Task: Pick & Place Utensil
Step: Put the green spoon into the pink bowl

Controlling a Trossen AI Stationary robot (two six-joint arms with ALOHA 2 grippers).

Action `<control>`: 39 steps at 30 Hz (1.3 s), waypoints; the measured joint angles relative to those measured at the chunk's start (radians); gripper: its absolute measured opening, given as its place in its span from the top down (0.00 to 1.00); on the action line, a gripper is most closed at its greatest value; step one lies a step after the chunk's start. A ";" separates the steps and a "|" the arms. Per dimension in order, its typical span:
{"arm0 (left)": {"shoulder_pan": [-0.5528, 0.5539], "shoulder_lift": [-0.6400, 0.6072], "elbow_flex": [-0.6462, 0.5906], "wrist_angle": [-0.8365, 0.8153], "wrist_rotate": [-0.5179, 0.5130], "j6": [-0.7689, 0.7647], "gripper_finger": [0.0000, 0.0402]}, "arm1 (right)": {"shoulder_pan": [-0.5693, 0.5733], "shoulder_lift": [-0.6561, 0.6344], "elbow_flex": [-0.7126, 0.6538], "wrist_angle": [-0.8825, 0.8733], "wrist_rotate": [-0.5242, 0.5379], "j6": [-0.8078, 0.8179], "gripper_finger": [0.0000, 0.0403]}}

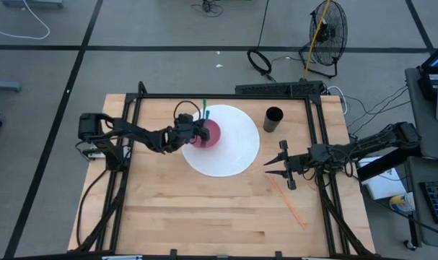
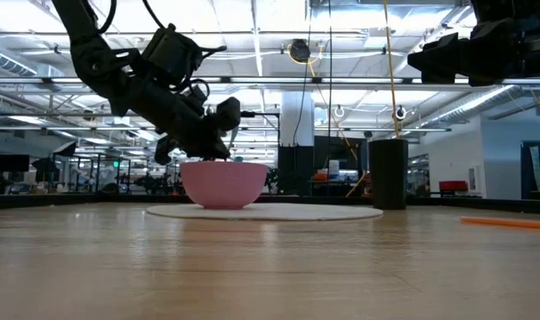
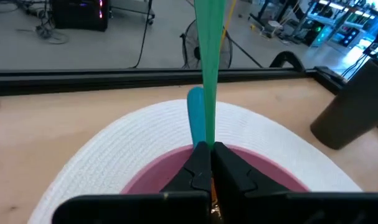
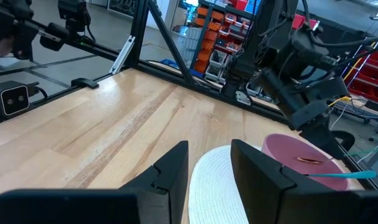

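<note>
The left gripper (image 1: pixel 199 133) was clamped on a green utensil (image 3: pixel 210 56) over the pink bowl (image 1: pixel 208 133) near the table's far edge; placing seemed underway, release next, while the right gripper (image 1: pixel 280 167) waited open

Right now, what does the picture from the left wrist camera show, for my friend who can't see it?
The left gripper is shut on a thin green plastic utensil, holding it over a pink bowl that sits on a round white placemat. A blue utensil rests in the bowl, and a dark cup stands on the wooden table.
</note>
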 joint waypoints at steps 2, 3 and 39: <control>-0.002 0.002 0.000 0.007 -0.007 -0.011 0.99 | 0.000 0.000 0.000 0.000 0.000 0.001 0.71; -0.004 0.002 0.000 0.006 -0.009 -0.015 0.99 | 0.000 0.000 0.000 0.000 0.000 0.001 0.71; -0.021 0.003 0.000 -0.094 0.008 -0.111 0.96 | 0.000 0.000 0.000 0.000 0.000 0.003 0.71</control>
